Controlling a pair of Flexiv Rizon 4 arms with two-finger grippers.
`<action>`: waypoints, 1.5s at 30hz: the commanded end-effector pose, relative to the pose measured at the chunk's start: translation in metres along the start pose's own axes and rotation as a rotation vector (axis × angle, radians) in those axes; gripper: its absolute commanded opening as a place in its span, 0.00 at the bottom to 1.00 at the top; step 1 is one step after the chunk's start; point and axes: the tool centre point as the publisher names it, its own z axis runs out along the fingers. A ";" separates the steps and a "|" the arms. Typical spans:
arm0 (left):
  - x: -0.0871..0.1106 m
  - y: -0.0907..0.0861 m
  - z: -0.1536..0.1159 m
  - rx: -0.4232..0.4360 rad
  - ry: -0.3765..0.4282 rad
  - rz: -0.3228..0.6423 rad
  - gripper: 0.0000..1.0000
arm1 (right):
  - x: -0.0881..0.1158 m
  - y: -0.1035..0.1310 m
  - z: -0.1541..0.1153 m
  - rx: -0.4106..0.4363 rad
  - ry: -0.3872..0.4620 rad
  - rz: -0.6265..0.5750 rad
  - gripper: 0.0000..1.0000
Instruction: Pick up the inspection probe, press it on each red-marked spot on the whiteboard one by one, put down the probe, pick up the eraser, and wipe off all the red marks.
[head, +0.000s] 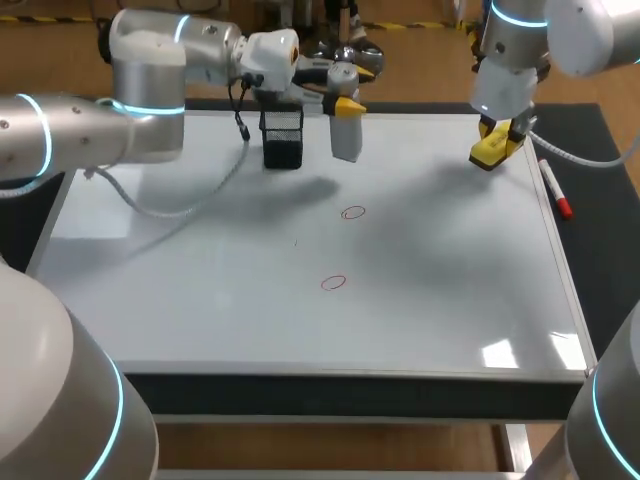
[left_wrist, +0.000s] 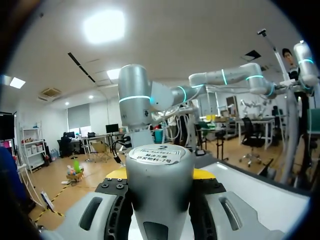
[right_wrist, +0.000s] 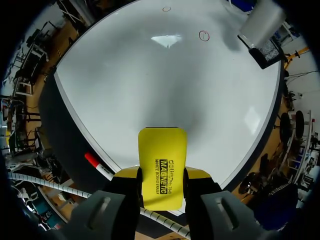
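Large white whiteboard (head: 200, 300) flat across the desk. Over its far edge, left hand (left_wrist: 160, 173) clamped from two sides on upright grey cylindrical inspection probe (head: 346, 135), just beside black mesh holder (head: 282, 138). Near the far right corner, right hand (right_wrist: 161, 173) closed firmly around yellow block eraser (head: 493, 150), low over the board; no contact with the surface. White marker pen with red cap (head: 555, 190) lying along the board's right edge. Mid-board, farther red ring mark (head: 353, 212) and nearer red ring mark (head: 333, 283), well apart from probe and eraser.
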 end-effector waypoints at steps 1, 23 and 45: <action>-0.014 -0.003 0.000 0.001 0.258 -0.011 0.00 | -0.001 -0.001 -0.001 0.000 0.004 -0.001 0.00; -0.064 -0.025 -0.022 -0.054 0.484 -0.014 0.00 | -0.001 -0.001 -0.001 0.000 0.004 -0.001 0.00; -0.106 -0.015 -0.029 -0.071 0.514 -0.066 0.00 | -0.001 -0.001 -0.001 0.000 0.004 -0.001 0.00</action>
